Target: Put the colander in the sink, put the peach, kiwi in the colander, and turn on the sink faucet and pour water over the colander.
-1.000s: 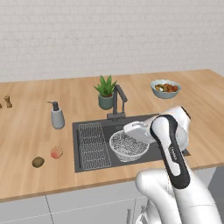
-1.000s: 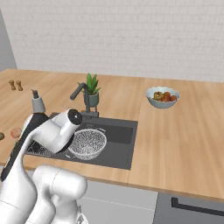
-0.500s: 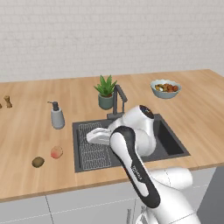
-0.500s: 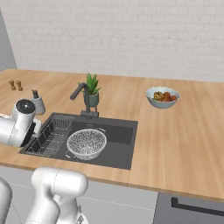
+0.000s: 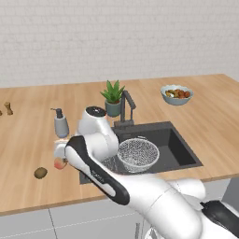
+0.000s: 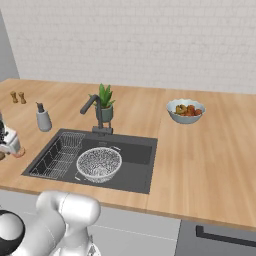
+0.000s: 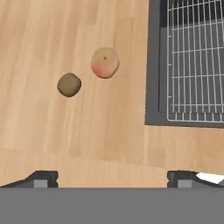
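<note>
The colander (image 5: 137,153) (image 6: 99,162), a round wire-mesh bowl, sits in the dark sink (image 5: 179,147) (image 6: 137,150). On the wooden counter left of the sink lie the pinkish peach (image 7: 105,62) (image 5: 58,163) (image 6: 19,152) and, beside it, the brown kiwi (image 7: 69,84) (image 5: 40,173). My gripper (image 7: 111,179) (image 5: 59,155) (image 6: 7,142) hangs open well above the counter, not yet over the peach, and holds nothing. Behind the basin stands the sink faucet (image 5: 125,105) (image 6: 95,112), with no water running.
A wire rack (image 6: 60,155) (image 7: 194,61) fills the sink's left part. A soap pump (image 5: 60,125) (image 6: 43,118), a potted plant (image 5: 113,98) and a fruit bowl (image 5: 176,93) (image 6: 186,110) stand behind. Small shakers (image 5: 7,108) sit far left.
The arm has swung left from over the sink and colander to over the counter near the peach and kiwi. The jaws stayed open.
</note>
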You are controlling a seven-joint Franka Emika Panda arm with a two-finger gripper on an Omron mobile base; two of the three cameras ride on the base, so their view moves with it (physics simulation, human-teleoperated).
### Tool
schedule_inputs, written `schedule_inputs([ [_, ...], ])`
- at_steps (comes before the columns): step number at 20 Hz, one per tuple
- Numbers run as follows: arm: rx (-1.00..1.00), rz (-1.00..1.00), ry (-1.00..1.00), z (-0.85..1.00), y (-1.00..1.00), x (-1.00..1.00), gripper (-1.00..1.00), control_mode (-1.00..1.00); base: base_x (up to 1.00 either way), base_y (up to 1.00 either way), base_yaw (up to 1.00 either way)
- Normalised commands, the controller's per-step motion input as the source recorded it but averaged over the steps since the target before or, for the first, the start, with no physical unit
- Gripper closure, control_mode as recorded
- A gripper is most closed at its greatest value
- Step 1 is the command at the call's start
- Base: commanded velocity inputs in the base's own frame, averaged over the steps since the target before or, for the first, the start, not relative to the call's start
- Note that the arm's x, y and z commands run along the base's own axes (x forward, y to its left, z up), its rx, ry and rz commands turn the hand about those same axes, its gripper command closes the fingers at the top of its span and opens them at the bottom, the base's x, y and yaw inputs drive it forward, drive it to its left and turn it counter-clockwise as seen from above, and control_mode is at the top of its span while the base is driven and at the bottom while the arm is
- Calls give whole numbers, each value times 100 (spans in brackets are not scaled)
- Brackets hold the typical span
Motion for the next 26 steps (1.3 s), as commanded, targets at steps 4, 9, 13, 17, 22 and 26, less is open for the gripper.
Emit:
schedule_inputs([
  [4, -15, -30, 22, -9, 46, 60, -100, -100, 0, 0, 0],
  [9, -6, -29, 15, -48, 12, 69, -100, -100, 0, 0, 0],
  [13, -5, -21, 11, -71, 0, 58, -100, -100, 0, 0, 0],
  [17, -3, -11, 1, -71, 8, 41, -100, -100, 0, 0, 0],
  [22, 0, -4, -1, -56, 21, 34, -100, -100, 0, 0, 0],
  [26, 0, -3, -1, -33, 30, 38, -100, -100, 0, 0, 0],
])
